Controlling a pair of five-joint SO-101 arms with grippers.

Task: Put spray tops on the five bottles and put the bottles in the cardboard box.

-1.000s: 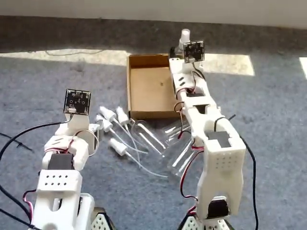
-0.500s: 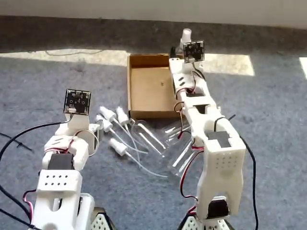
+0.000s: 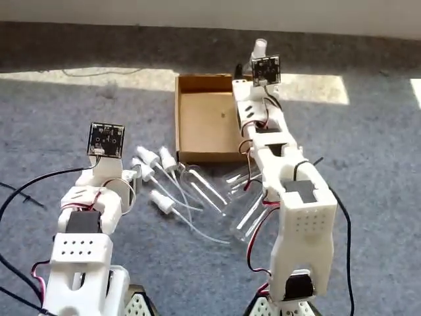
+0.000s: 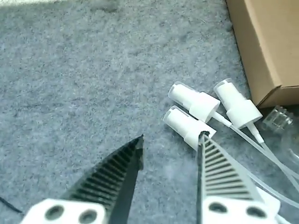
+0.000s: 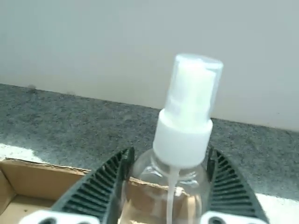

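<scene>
Right claw [image 5: 169,154], gripping the capped bottle [image 5: 184,140] at the cardboard box's [image 3: 204,125] 1 o'clock corner, shifted slightly. Boxing likely comes next. Left claw [image 4: 171,137] stays open.

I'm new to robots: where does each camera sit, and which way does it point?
High view: fixed above the arms, looking down; shows left arm, right arm, cardboard box, loose spray tops.
Left wrist view: on the left arm, looking down past its open left hand at those tops.
Right wrist view: on the right arm, facing the far wall past its right hand, shut on a capped bottle.
All three share the box.
</scene>
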